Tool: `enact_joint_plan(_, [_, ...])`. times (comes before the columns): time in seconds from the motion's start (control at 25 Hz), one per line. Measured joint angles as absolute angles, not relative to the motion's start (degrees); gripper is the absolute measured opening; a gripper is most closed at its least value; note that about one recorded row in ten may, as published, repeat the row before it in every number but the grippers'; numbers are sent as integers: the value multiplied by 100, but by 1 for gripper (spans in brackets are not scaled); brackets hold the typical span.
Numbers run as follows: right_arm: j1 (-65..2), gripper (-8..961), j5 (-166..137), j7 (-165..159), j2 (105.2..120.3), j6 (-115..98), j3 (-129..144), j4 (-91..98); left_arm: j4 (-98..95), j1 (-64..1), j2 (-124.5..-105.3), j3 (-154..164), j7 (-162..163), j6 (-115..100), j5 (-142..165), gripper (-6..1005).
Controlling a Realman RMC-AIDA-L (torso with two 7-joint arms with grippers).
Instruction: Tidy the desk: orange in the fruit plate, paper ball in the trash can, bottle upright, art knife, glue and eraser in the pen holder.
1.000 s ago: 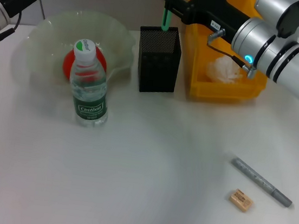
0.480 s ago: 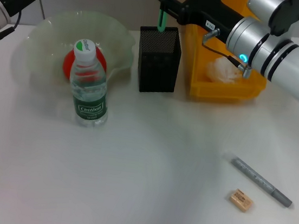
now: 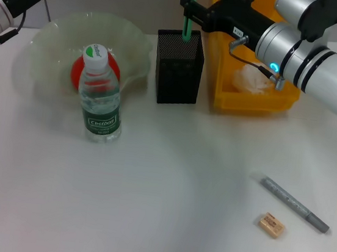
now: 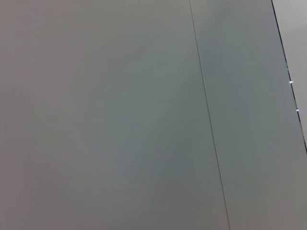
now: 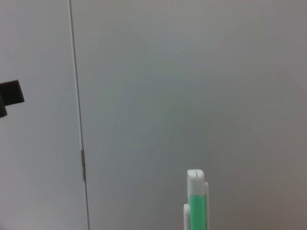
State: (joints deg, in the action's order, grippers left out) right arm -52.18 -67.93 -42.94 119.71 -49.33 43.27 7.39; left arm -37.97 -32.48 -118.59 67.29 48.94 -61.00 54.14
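Right now the right gripper (image 3: 192,9) grasps the green art knife (image 3: 188,10) upright above the pen holder (image 3: 178,66), so a slightly off-centre release could catch its rim and drop it outside.

A lab-style test bench: bare white table (image 3: 162,223) before plain grey wall panels (image 4: 120,120).

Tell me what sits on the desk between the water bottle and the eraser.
Nothing: in the head view, the desk between the water bottle and the eraser is bare.
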Motion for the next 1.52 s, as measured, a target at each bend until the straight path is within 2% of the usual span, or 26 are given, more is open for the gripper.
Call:
enact_joint_plan(1.32, [-5190,695,-6909,-4547,11951,-5018,4991,896,-3660,-3598,-11905,6847,4896,-5952,5221,707])
enact_joint_plan(1.52, [-5012,695,-6709,-4496,11967,-4988,4920,1138,-3655,-3602,-11902,6846,4881,-5941,5206,707])
